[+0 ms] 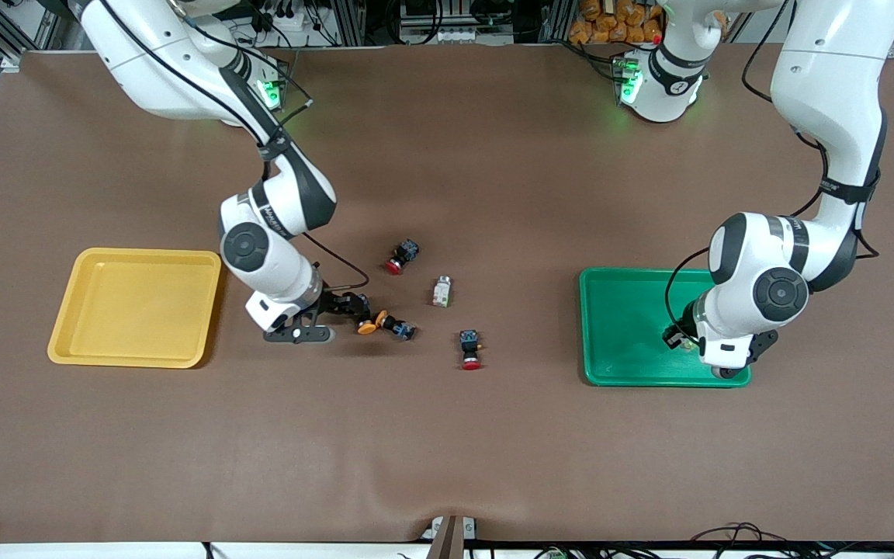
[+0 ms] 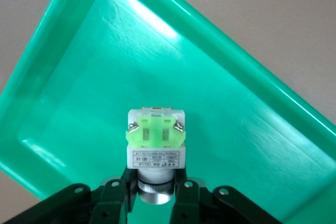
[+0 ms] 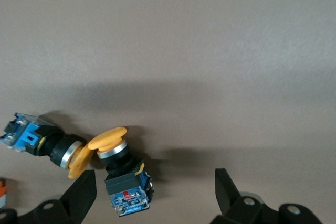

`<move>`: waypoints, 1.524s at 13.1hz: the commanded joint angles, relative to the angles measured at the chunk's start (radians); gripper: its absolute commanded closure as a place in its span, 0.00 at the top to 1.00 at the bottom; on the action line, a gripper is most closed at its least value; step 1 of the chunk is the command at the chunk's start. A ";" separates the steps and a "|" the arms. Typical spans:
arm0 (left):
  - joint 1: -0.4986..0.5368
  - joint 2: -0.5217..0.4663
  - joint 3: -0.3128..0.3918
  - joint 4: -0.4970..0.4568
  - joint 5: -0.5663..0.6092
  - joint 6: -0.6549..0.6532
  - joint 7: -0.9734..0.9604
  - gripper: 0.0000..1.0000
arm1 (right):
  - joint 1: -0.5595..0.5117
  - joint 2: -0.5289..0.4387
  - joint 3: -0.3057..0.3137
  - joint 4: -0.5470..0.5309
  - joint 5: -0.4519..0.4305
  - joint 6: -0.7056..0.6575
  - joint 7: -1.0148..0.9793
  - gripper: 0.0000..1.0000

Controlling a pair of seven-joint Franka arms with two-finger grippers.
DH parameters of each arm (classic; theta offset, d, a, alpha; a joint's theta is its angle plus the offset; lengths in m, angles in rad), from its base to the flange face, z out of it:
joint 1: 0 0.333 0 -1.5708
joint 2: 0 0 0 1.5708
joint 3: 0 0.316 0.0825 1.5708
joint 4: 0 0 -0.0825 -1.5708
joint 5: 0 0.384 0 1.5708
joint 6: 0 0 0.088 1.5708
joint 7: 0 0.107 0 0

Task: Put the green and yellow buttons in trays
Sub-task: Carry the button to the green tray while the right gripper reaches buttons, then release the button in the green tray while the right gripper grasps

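Counter (image 1: 447,450) carries a yellow tray (image 1: 136,307) toward the right arm's end and a green tray (image 1: 633,326) toward the left arm's end; between them lie two red-capped buttons (image 1: 402,255) and a whitish button (image 1: 441,291); the left hand (image 2: 152,195) sits low over the green tray, clamped on the metal collar of a whitish button with a green block (image 2: 155,140), a grip only the left wrist view reveals, since the arm hides it from the front camera; the right hand (image 3: 155,190) hangs with its fingers (image 3: 79,195) spread wide and holding nothing, just over a pair of yellow-capped buttons (image 3: 113,156) whose caps touch; the right wrist view shows one of the two lying between the fingers and their blue-ended bodies pointing apart; from the front they read as an orange blur beside the hand.
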 commanded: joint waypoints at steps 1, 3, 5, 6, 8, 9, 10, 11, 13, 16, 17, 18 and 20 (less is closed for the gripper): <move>0.028 0.008 -0.008 -0.012 0.027 0.054 -0.001 0.00 | 0.023 0.028 0.011 -0.009 -0.104 0.018 0.137 1.00; 0.028 0.006 -0.006 -0.014 0.030 0.056 -0.001 0.00 | 0.023 0.028 0.023 -0.023 -0.176 0.020 0.183 1.00; 0.037 0.026 -0.003 -0.005 0.031 0.062 0.001 0.57 | 0.023 0.043 0.041 -0.022 -0.189 0.024 0.219 1.00; 0.045 0.028 -0.005 -0.003 0.031 0.065 -0.001 1.00 | 0.023 0.048 0.043 -0.022 -0.207 0.047 0.239 1.00; 0.039 0.025 -0.005 -0.003 0.030 0.065 -0.002 1.00 | 0.023 0.057 0.043 -0.023 -0.239 0.057 0.256 0.78; 0.034 0.005 -0.005 -0.002 0.030 0.058 -0.007 1.00 | 0.023 0.060 0.043 -0.022 -0.258 0.057 0.260 0.65; 0.034 -0.033 -0.008 -0.002 0.031 0.048 -0.007 1.00 | 0.023 0.060 0.047 -0.022 -0.262 0.057 0.269 0.64; 0.032 -0.062 -0.014 0.006 0.031 0.024 -0.007 1.00 | 0.023 0.062 0.049 -0.022 -0.264 0.057 0.277 0.60; 0.013 -0.086 -0.034 0.056 0.031 -0.062 -0.009 1.00 | 0.023 0.060 0.054 -0.022 -0.264 0.057 0.280 0.26; 0.008 -0.101 -0.114 0.103 0.031 -0.100 -0.012 1.00 | 0.013 0.048 0.055 -0.015 -0.263 0.038 0.289 0.00; -0.006 -0.101 -0.132 0.104 0.031 -0.100 -0.013 1.00 | 0.010 0.039 0.055 -0.015 -0.263 0.035 0.286 0.00; -0.029 -0.101 -0.138 0.106 0.031 -0.100 -0.012 1.00 | 0.001 0.017 0.057 -0.015 -0.263 0.009 0.280 0.00; -0.096 -0.101 -0.140 0.107 0.030 -0.100 -0.021 1.00 | -0.019 -0.033 0.057 -0.015 -0.263 -0.096 0.269 0.00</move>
